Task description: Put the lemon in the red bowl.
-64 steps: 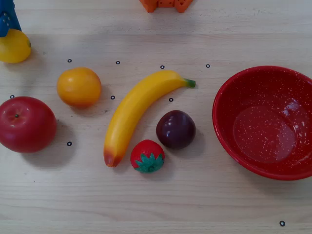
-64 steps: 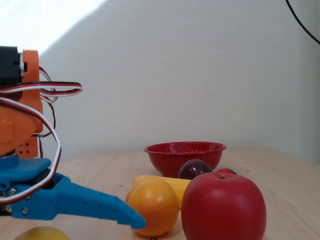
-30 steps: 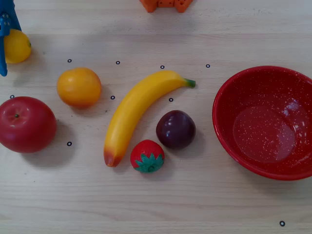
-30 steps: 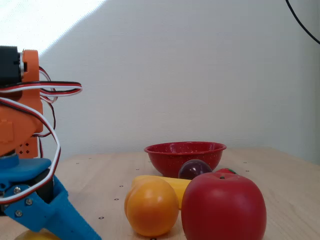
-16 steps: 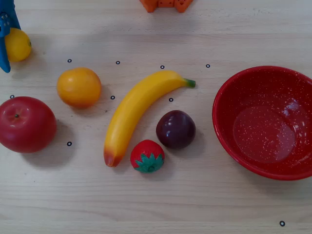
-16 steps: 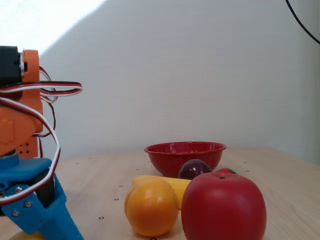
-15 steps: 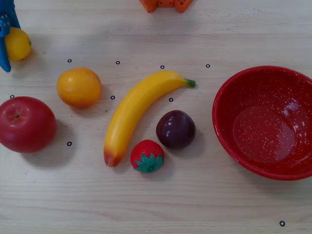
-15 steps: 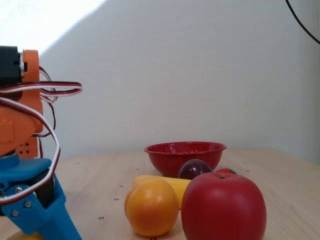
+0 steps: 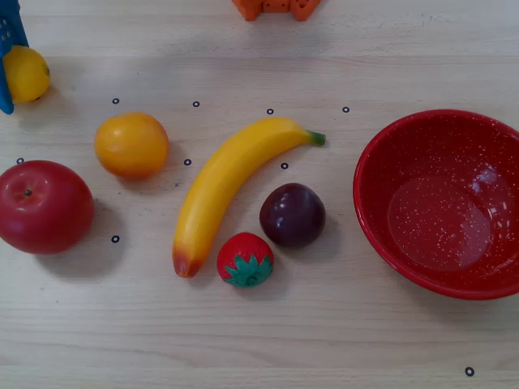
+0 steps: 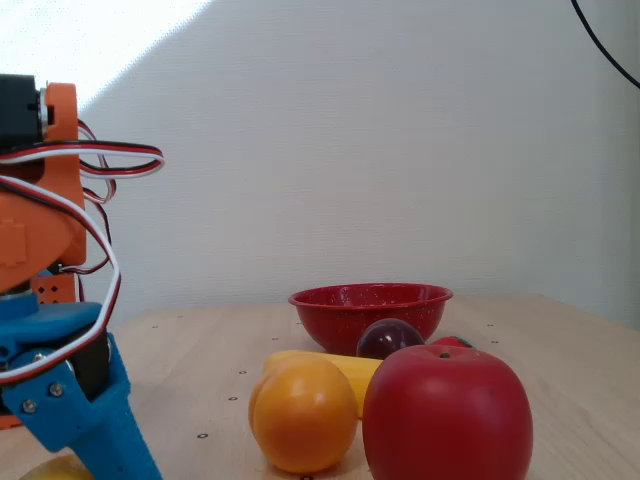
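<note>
1. Pale wood worktop point(image 9: 324, 340) fills my overhead view, dotted with small black ring marks.
2. At its right edge I see the red bowl point(image 9: 381, 235), white-speckled and upright.
3. My arm point(image 10: 30, 250) is orange with blue lower parts, at the left of the fixed view.
4. A red apple point(image 9: 42, 206) sits against the worktop's left edge.
5. A banana point(image 9: 223, 185) lies diagonally near the middle.
6. An orange fruit point(image 9: 130, 144) rests between the apple and the banana, apart from both.
7. A dark plum point(image 9: 292, 214) sits just right of the banana.
8. A strawberry point(image 9: 245, 259) is close below the plum, near the banana's lower tip.
9. The lemon point(image 9: 26, 73) is in the worktop's top-left corner, well apart from the bowl.
10. My blue gripper point(image 9: 10, 69) touches the lemon's left side; its other finger is out of view, so I cannot tell whether it is pinching.
</note>
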Tool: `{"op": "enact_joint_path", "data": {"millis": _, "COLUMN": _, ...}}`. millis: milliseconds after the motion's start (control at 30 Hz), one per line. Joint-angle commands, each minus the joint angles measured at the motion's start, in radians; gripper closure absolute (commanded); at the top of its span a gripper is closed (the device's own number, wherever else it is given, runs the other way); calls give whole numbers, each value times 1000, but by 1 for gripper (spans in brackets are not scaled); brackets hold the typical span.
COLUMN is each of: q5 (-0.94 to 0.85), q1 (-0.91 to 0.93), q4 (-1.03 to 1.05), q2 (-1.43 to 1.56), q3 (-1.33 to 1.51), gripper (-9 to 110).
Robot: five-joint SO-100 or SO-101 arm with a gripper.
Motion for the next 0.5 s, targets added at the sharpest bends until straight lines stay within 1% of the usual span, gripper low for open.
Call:
{"op": "enact_joint_path", "data": {"millis": 0, "q5": -9, "q1": 18, "q4": 91, "q2": 71, "q3": -83, "gripper": 96}}
{"op": "enact_joint_path", "data": {"millis": 167, "q5": -25, "q1": 18, "q4": 91, "q2": 104, "q3": -83, "gripper": 98}}
{"op": "enact_joint_path", "data": {"millis": 200, "q5": -29, "q1": 20, "q4": 91, "q2": 117, "q3": -78, "gripper": 101}}
{"op": "enact_joint_path", "data": {"millis": 467, "q5": -104, "q1": 40, "q4": 91, "q2": 290, "q3": 48, "gripper": 101}}
